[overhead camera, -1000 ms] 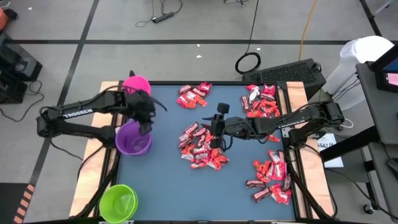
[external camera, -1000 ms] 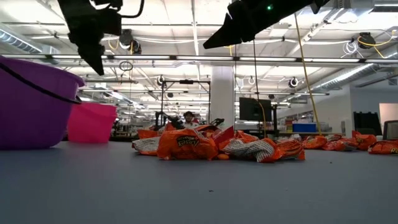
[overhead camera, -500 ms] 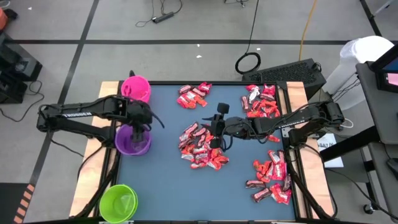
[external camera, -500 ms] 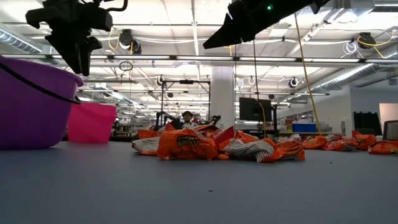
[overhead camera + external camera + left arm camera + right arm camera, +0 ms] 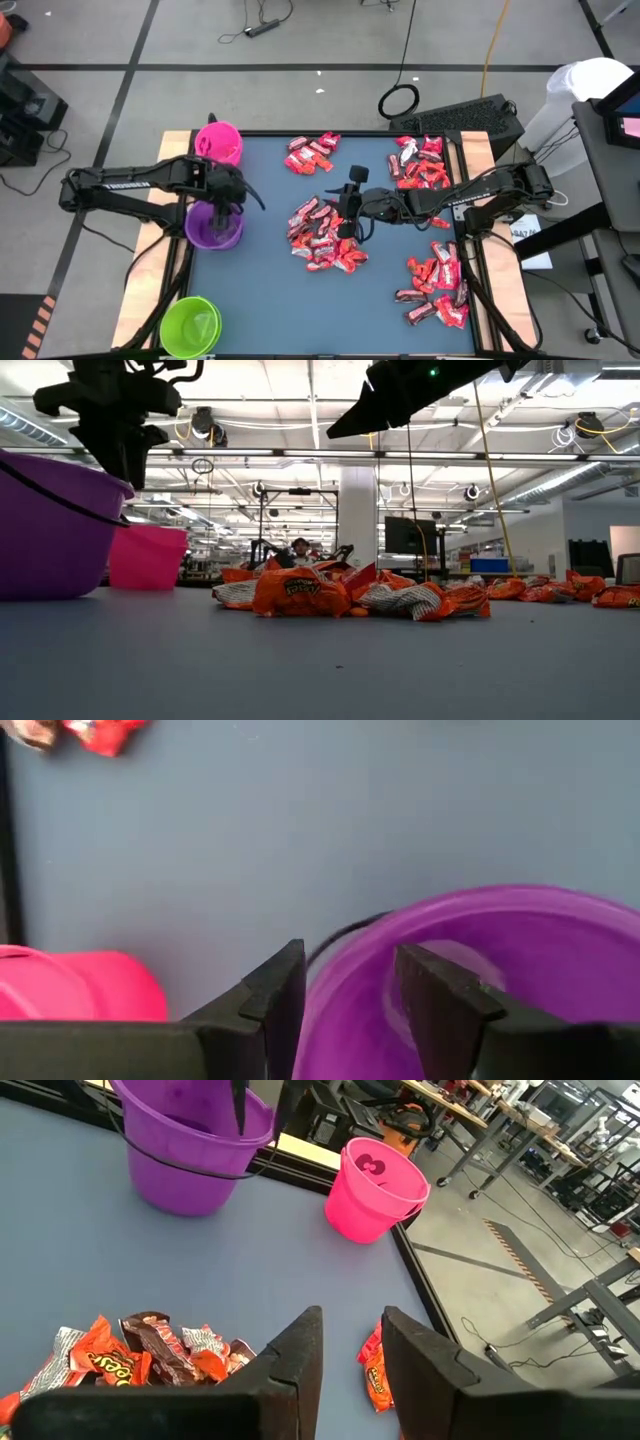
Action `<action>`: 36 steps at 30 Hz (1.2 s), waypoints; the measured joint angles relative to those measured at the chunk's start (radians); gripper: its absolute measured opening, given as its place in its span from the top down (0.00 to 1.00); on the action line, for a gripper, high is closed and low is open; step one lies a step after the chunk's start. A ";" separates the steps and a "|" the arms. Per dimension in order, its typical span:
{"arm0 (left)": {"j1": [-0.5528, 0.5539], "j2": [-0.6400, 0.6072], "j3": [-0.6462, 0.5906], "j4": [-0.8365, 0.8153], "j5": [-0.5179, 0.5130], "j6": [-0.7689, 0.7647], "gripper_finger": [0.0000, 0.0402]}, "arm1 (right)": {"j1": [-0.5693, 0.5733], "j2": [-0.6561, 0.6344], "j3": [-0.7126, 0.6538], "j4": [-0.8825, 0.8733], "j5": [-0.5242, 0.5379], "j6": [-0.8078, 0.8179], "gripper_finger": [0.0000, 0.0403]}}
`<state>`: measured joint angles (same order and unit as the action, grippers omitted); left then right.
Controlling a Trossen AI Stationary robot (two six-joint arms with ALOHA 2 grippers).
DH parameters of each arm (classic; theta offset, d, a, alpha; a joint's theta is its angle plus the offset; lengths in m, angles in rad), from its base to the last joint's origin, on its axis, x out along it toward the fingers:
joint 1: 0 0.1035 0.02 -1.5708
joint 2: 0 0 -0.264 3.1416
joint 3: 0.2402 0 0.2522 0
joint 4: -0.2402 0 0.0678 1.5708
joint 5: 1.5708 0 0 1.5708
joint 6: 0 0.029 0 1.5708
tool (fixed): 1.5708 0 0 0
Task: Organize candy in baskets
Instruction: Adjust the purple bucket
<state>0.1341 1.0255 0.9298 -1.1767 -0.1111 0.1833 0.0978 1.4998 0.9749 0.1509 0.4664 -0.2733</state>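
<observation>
- High view: the left gripper [image 5: 222, 205] hangs over the far rim of the purple basket [image 5: 214, 226], seemingly placed there to grip the rim and move the basket. The pink basket [image 5: 219, 141] stands just beyond it at the worktop's [image 5: 250, 290] edge, and the lime green basket [image 5: 189, 325] sits well apart at the opposite corner. The right gripper [image 5: 351, 212] hovers over the middle candy pile [image 5: 323, 235], probably poised for a pick; further candy heaps lie near the far edge and along the right side.
- Low view: the left gripper [image 5: 112, 455] hangs just above the purple basket's [image 5: 55, 525] rim, not touching it. The candy [image 5: 300, 590] lies flat on the worktop, well apart from that basket.
- Left wrist view: the fingers [image 5: 270, 990] stand partly apart with nothing between them, one on either side of the purple basket's [image 5: 520, 935] rim. I judge the gripper empty.
- Right wrist view: the right gripper [image 5: 350, 1342] has a narrow gap and holds nothing; candy [image 5: 150, 1350] lies directly below and beside it, with both baskets farther off.
</observation>
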 joint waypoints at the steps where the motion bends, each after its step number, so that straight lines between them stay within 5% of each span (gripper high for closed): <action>1: 0.000 0.004 0.000 -0.001 -0.002 0.007 0.60 | 0.000 0.000 0.000 0.000 0.000 0.000 0.76; 15: 0.000 0.123 0.000 -0.006 0.059 0.068 0.61 | 0.000 0.000 0.000 0.000 0.000 0.000 0.76; 27: 0.000 0.153 0.030 0.020 0.059 0.061 0.97 | 0.000 0.000 0.000 0.001 0.000 0.000 0.76; 36: -0.001 0.153 0.039 0.020 0.006 0.032 0.99 | 0.000 0.000 0.000 0.001 0.000 0.000 0.76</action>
<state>0.1333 1.1782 0.9693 -1.1572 -0.1050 0.2157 0.0978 1.5002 0.9749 0.1520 0.4667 -0.2737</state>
